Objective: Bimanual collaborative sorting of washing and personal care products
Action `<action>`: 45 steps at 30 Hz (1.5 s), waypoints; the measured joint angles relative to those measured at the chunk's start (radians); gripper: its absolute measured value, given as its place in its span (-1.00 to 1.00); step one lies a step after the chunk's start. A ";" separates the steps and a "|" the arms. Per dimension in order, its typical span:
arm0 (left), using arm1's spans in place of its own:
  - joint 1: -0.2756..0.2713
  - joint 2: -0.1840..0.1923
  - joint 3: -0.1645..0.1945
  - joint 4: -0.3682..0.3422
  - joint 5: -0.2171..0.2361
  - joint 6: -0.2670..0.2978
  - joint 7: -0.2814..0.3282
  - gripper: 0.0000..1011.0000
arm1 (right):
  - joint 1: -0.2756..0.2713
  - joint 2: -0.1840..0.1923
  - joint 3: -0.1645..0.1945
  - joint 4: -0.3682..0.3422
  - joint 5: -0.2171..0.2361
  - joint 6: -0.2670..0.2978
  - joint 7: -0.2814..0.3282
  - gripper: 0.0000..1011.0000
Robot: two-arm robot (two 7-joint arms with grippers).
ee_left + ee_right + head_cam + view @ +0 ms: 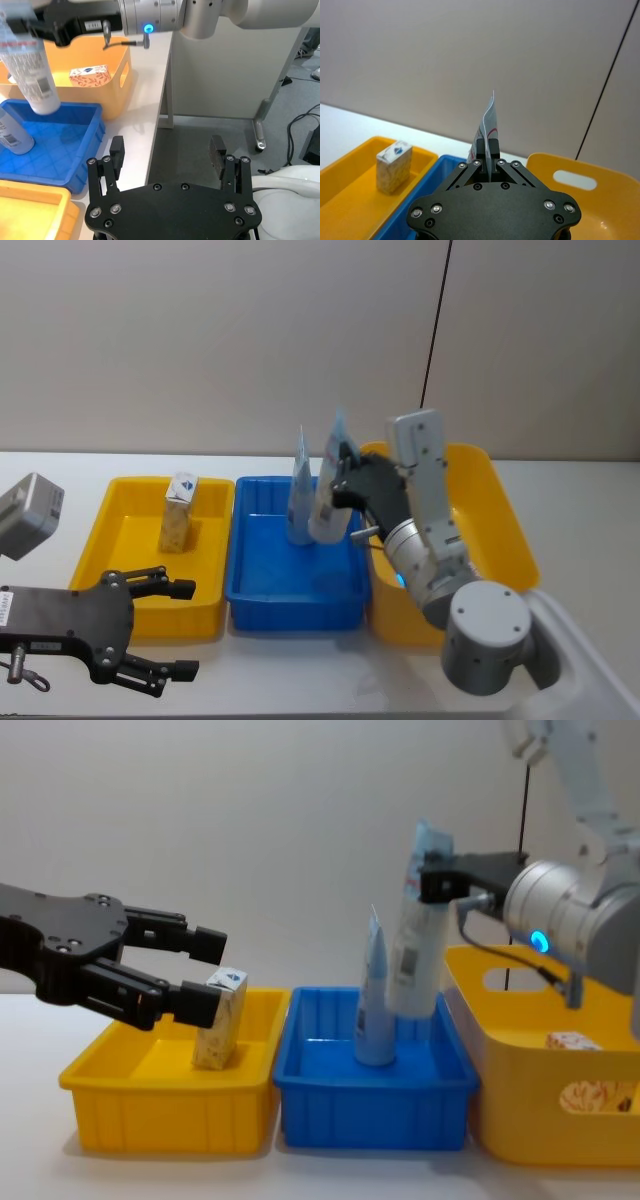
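Observation:
My right gripper [343,483] is shut on the flat upper end of a pale blue tube [328,492], holding it cap-down and tilted over the blue bin [296,602]. In the right wrist view the tube [490,119] rises between the shut fingers [480,147]. A second tube [374,1001] stands in the blue bin beside it. A beige carton with a blue mark [180,512] stands in the left yellow bin [125,540]. A white-grey carton with red leaf print [89,75] lies in the right yellow bin [505,530]. My left gripper [172,629] hangs open near the left bin's front, holding nothing.
The three bins stand side by side on a white table [60,465]. The table's edge [159,107] drops off in front of the bins. A grey part of my left arm shows at the far left. Another printed carton [598,1098] shows through the right bin's wall.

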 joint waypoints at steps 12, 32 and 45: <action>0.000 0.000 0.000 0.000 0.000 0.000 0.000 0.98 | -0.009 0.020 0.071 -0.058 -0.001 -0.017 -0.032 -1.00; 0.000 0.000 0.000 0.000 0.000 0.000 0.000 0.98 | 0.027 0.019 0.146 0.015 -0.039 -0.025 -0.112 -1.00; 0.000 0.000 0.000 0.000 0.000 0.000 0.000 0.98 | 0.022 0.013 0.156 0.040 -0.054 -0.014 -0.113 -1.00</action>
